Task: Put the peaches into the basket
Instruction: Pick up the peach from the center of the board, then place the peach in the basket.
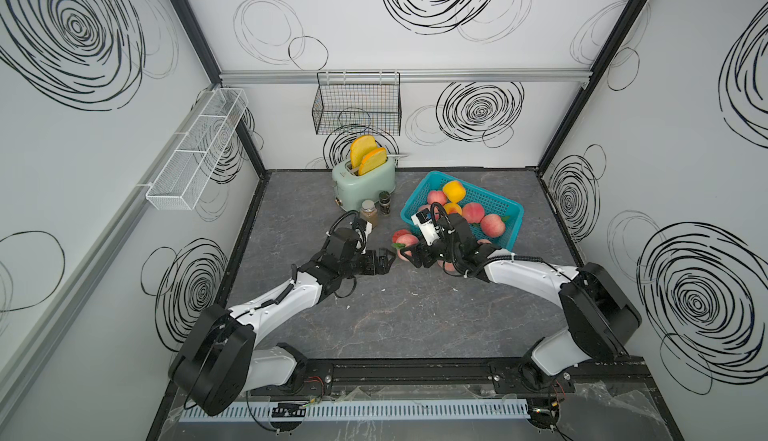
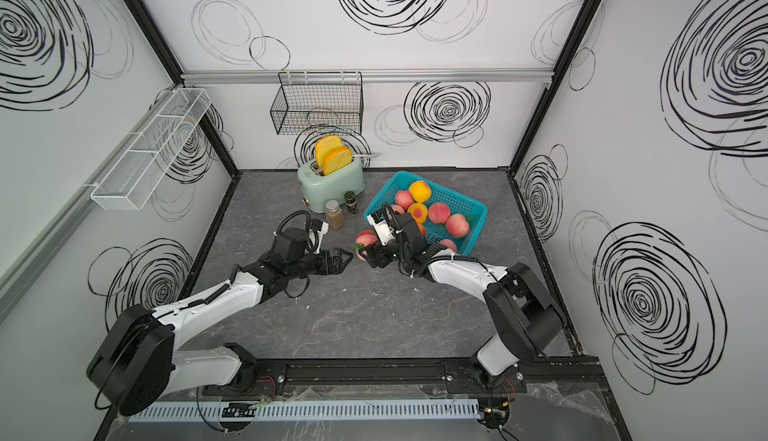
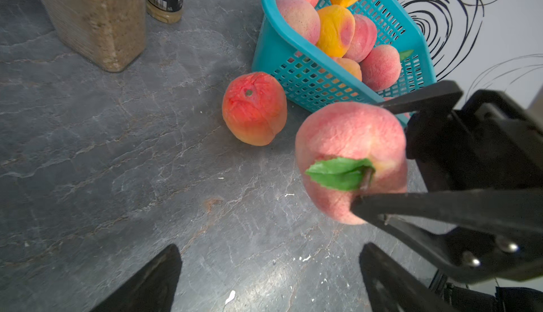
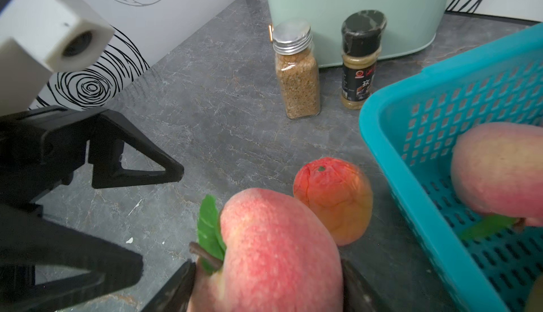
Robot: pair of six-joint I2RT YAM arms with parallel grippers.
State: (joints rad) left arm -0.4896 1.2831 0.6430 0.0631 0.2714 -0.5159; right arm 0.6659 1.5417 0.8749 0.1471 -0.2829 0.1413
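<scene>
The right claw (image 3: 368, 154) was clenched on a pink leafed peach (image 3: 346, 137). One black finger (image 3: 420, 102) was pressed against one side of the fruit, and the other was laid across the opposite side, close by the stem and green leaf. This fruit was held outside the basket (image 1: 417, 192), just off the basket's left near corner. Whether it was lifted clear of the counter (image 1: 395, 314) could not be told.

An orange-red peach (image 3: 254, 109) was seen lying on the counter just beside the basket's left wall and near the held fruit. Inside the basket several peaches (image 1: 473, 212) were piled. Most were pink and two were yellow, one of them blushed red, and a green leaf was shown beside one pink fruit.

The left claw (image 3: 270, 248) was released, with its fingers spread wide and nothing between them. It was pointed toward the basket from the left, near the held fruit but apart from it.

To the left of the basket two spice containers were stood close together. A silver-capped jar (image 4: 296, 69) was filled with brown grains, and a black-capped bottle (image 4: 360, 60) was set nearer the basket. Beyond them, left of the basket's far corner, a mint-green toaster (image 1: 365, 181) was placed with two orange-crusted toast slices (image 1: 365, 154) raised from its slots.
</scene>
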